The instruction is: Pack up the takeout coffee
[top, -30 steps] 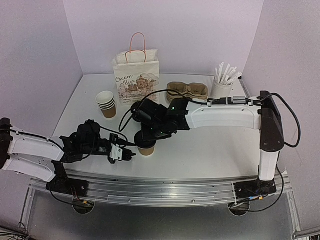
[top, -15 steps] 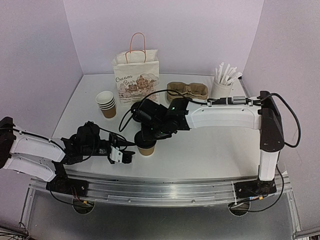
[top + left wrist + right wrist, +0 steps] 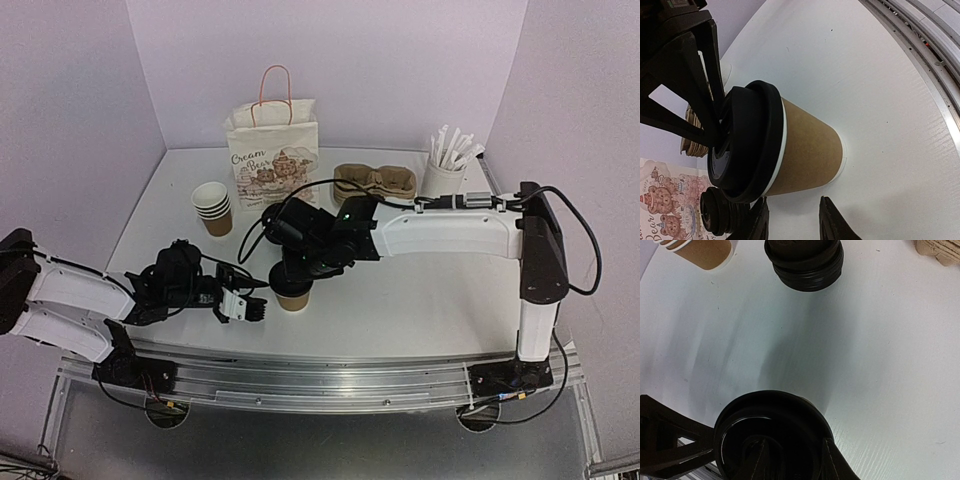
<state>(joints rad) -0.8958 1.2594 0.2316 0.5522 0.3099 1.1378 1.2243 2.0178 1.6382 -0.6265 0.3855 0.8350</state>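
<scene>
Your left gripper (image 3: 794, 212) is spread wide with nothing between its fingers, held low and just short of the takeout coffee (image 3: 807, 155). The cup stands upright on the table (image 3: 420, 300) toward the near edge, with its black lid (image 3: 752, 145) sitting on the rim. Your right gripper (image 3: 795, 460) hangs straight over it, fingertips touching the lid's top — they are parted. Farther back sit a stack of lids (image 3: 804, 260), nested cups (image 3: 212, 205), the paper bag (image 3: 272, 155) and a pulp carrier (image 3: 375, 182).
</scene>
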